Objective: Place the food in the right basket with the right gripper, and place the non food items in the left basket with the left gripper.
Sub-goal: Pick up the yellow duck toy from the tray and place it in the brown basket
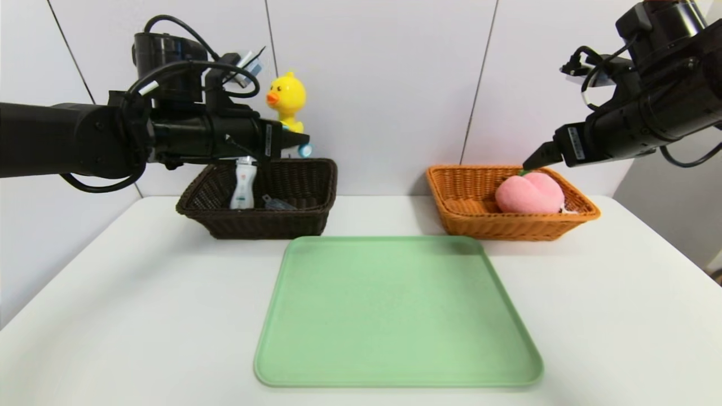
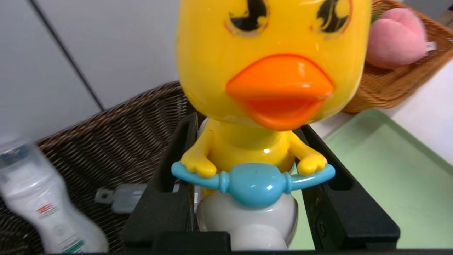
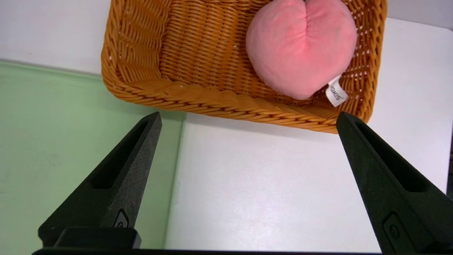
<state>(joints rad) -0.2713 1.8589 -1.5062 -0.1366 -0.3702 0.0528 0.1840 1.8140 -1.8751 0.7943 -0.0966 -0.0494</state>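
One item left: the duck (image 2: pixel 272 106), pinched at its base by the left hand (image 2: pixel 247 198) above the dark basket's (image 1: pixel 293 223) right rim. Let go here and it may clip that rim and tumble onto the surface. Right hand (image 3: pixel 247 177) hangs spread wide and holding nothing; peach (image 1: pixel 529 193) already sits in the orange basket (image 1: pixel 468 223).

A flat rectangular pale green plastic tray (image 1: pixel 397 313) with rounded corners and a low raised rim lies at the middle of a smooth white tabletop (image 1: pixel 609 316), its long sides running left to right. Nothing rests on the tray. Behind the table stands a plain white panelled wall (image 1: pixel 383 84), split by thin dark seams that run slanting upward. A corner of the tray (image 3: pixel 53 148) also shows in the right wrist view
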